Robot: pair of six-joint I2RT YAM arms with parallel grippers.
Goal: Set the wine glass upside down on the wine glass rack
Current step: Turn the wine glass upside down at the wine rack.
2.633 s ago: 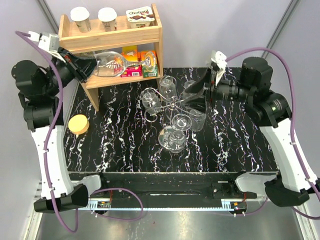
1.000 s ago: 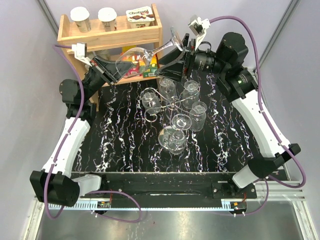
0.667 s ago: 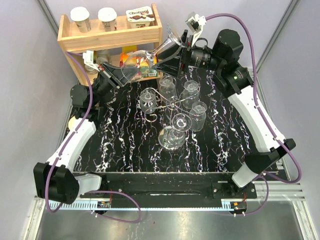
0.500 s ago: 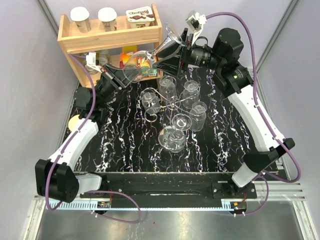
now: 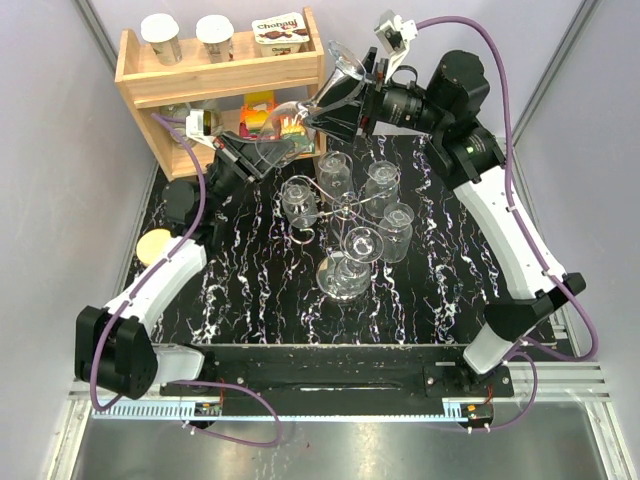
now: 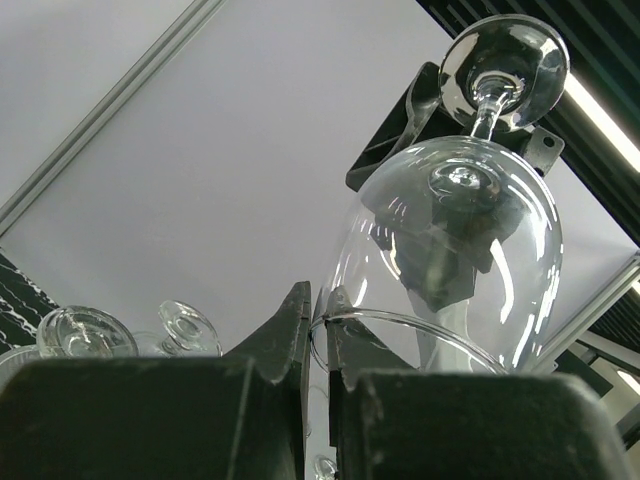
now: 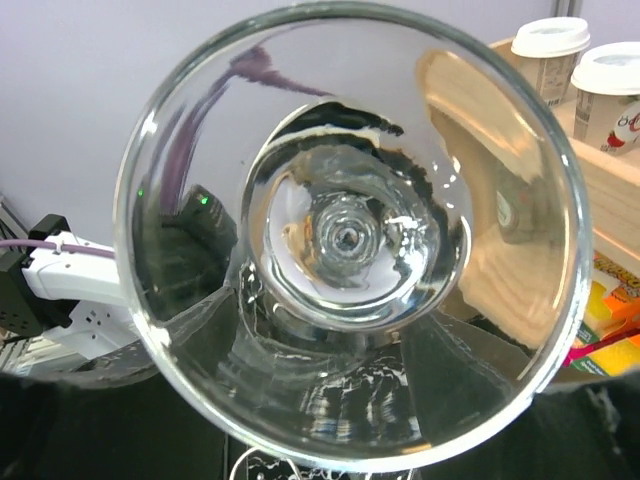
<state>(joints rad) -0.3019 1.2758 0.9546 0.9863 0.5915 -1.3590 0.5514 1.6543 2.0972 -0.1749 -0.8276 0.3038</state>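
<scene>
The wine glass (image 5: 282, 143) hangs in the air over the far edge of the tabletop (image 5: 250, 290), just in front of the wooden shelf (image 5: 220, 72) at the far-left corner. It's tilted, bowl toward the left arm, foot toward the right. The left tool (image 5: 257, 152) has it by the rim: its fingers (image 6: 287, 335) are nearly together, pinching the glass wall between them. The right tool (image 5: 325, 106) sits at the stem just under the foot. Is it clamped? Not yet, though the foot fills its camera.

This looks like a handover. The right should close firmly on the stem before the left lets go. Then the left opens fully and backs straight off the rim, no twisting.

The wine glass rack (image 5: 343, 208) stands mid-tabletop with other glasses (image 5: 395, 228) hanging on it. A bare curl shows on its near-left side, the likely target.
</scene>
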